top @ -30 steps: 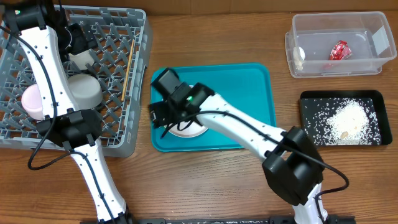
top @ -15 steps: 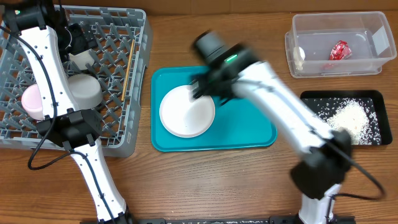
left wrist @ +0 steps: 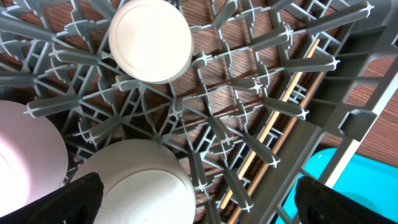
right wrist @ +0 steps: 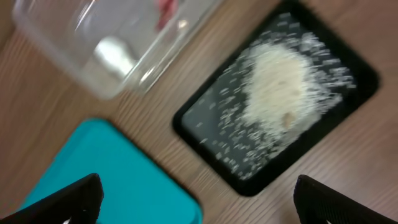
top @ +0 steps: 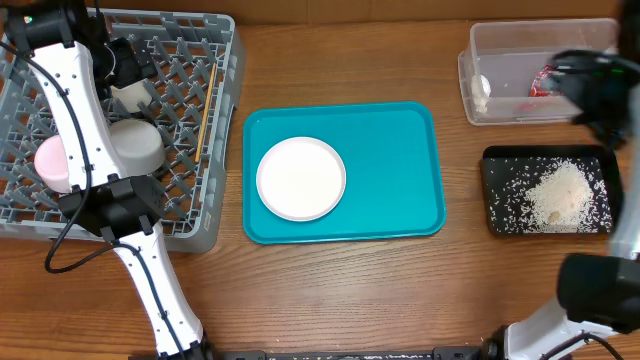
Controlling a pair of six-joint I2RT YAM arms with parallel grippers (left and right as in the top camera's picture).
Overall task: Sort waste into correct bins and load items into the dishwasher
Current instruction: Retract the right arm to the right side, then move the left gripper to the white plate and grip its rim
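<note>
1. Looking over the tabletop (top: pixel 350 290), I judge the white plate (top: pixel 301 179) to be the one item not yet loaded. It lies flat on the left half of the teal tray (top: pixel 400 150), well apart from both claws.
2. I expect the plate to be stiff, smooth and slippery, and breakable if dropped. Lying flat, it offers only its rim, so I would pinch the edge on the side nearest the dish rack (top: pixel 190 232) and lift it slowly.
3. My left claw (left wrist: pixel 196 202) hangs over the dish rack with its fingers spread as wide as they go and nothing between them.
4. My right claw (right wrist: pixel 199 202) is also spread wide and empty. It is over the far right, near the clear tub and the black tray (right wrist: pixel 205 124). The overhead view shows that arm blurred.
5. The rack holds a pink bowl (top: pixel 50 162), a grey bowl (top: pixel 135 145) just beside it, a small cup (left wrist: pixel 150 40), and chopsticks (left wrist: pixel 280 118) lying along its right side.
6. The clear tub (top: pixel 520 40) holds a red wrapper (top: pixel 543 80) and a tissue (top: pixel 480 90). The black tray holds a heap of rice (top: pixel 560 195) with loose grains scattered around it.
</note>
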